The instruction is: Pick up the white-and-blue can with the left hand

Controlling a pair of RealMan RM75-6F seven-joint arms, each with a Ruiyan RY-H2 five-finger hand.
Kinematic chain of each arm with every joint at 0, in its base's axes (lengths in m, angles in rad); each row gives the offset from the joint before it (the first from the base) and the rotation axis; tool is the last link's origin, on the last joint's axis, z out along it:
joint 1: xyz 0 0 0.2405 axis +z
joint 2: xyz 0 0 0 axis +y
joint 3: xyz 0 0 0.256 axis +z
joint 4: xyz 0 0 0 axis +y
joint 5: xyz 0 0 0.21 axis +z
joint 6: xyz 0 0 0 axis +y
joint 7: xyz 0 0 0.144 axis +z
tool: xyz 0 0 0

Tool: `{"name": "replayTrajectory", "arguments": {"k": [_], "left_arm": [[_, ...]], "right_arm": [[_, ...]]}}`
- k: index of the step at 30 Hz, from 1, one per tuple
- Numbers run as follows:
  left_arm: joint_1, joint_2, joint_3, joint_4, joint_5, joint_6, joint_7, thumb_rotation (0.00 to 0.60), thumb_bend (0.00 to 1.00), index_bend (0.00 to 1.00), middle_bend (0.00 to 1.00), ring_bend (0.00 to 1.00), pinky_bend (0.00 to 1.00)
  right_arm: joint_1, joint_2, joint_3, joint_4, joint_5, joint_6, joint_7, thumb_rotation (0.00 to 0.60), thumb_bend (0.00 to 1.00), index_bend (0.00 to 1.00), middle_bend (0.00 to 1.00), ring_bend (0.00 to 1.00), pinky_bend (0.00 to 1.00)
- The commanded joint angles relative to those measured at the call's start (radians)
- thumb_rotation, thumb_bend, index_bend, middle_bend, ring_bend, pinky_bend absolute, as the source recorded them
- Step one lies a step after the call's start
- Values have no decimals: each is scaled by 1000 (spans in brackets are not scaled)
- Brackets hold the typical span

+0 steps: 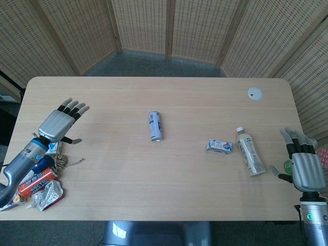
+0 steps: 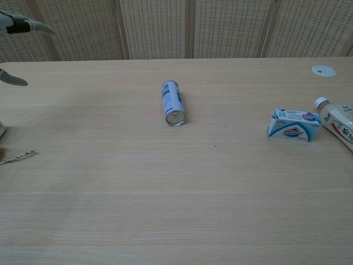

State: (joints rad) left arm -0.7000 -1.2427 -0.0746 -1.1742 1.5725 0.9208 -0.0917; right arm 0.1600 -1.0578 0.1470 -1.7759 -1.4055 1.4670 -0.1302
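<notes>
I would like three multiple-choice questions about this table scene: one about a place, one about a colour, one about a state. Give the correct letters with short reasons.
1. Where is the white-and-blue can?
A. near the table's middle
B. in the left-edge pile
C. beside the bottle

2. What colour is the cap of the lying bottle?
A. red
B. white
C. green

3. How is the left hand?
A. gripping the can
B. holding a carton
C. empty, fingers apart

Answers:
1. A: it lies alone at mid-table.
2. B: the cap shows white.
3. C: it is apart from the can, holding nothing.

Outside the left-edge pile, the table (image 1: pixel 169 179) holds 1 white-and-blue can (image 1: pixel 155 125), 1 white bottle (image 1: pixel 249 151), 1 small blue-and-white carton (image 1: pixel 220 146), and 1 white disc (image 1: pixel 255 93).
</notes>
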Motion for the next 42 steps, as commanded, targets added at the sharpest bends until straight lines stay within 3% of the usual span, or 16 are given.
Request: {"name": "replayTrajectory", "arguments": {"k": [1, 11, 24, 33, 42], "left_arm": [[-77, -88, 11, 103, 60, -38, -38, 439, 90, 0, 0, 0, 0], [-246, -298, 55, 362, 159, -79, -188, 442, 89, 0, 0, 0, 0], [-423, -532, 166, 696, 255, -127, -371, 445, 90, 0, 0, 0, 0], [-504, -658, 235, 865, 285, -183, -448, 445, 91, 0, 0, 0, 0], [-546, -744, 275, 967, 286, -244, -479, 444, 89, 0, 0, 0, 0]], "right_arm": [[-9, 8, -2, -8, 2, 10, -4, 596, 177, 0, 0, 0, 0], [-43, 48, -3, -42, 20, 44, -17, 596, 176, 0, 0, 0, 0], [-73, 69, 3, -62, 42, 77, -35, 597, 177, 0, 0, 0, 0], [-92, 83, 8, -64, 54, 97, -33, 596, 176, 0, 0, 0, 0], [-123, 96, 8, -70, 64, 127, -20, 596, 177, 0, 0, 0, 0]]}}
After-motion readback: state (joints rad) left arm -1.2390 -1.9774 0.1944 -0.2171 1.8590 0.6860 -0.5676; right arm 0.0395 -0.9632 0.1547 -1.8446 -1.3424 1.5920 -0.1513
